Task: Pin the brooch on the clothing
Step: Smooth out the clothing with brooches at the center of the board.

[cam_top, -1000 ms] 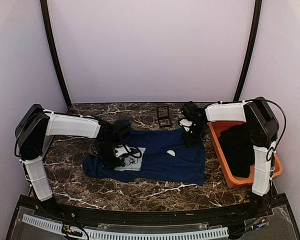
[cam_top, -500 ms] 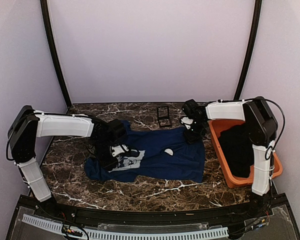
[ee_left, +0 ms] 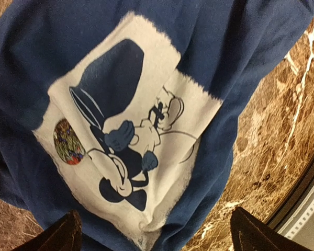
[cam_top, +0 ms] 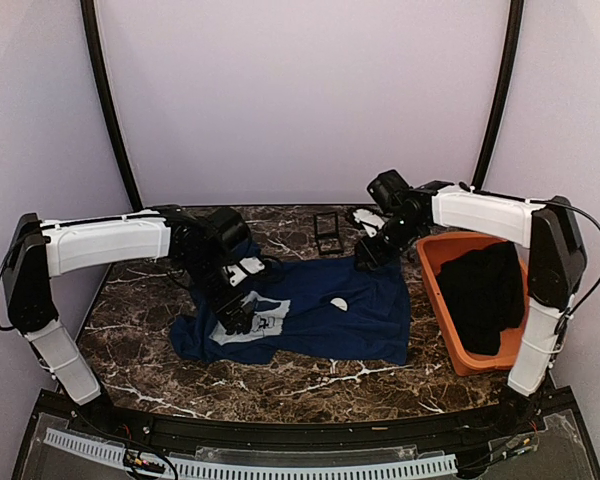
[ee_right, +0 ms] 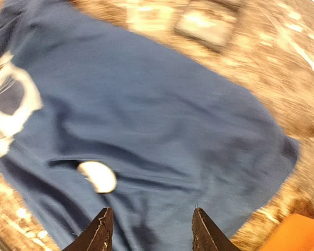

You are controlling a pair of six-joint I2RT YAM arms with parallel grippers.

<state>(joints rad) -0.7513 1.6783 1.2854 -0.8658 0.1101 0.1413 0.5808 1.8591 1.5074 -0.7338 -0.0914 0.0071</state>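
Marble tabletop (cam_top: 130, 345): the left hand (cam_top: 236, 316) has just released the shirt (cam_top: 370, 320).
Its fingers now stand wide above the print; the right hand (cam_top: 368, 252), apart and empty, has drawn back. The brooch (cam_top: 338, 304) lies loose on the shirt, unpinned.

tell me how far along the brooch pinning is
Done: the navy T-shirt lies spread on the table. In hand: nothing; the left fingers and right fingers stand open above it, empty. Left: the brooch lies flowered face up on the shirt, apparently unpinned; grasping and pinning remain.
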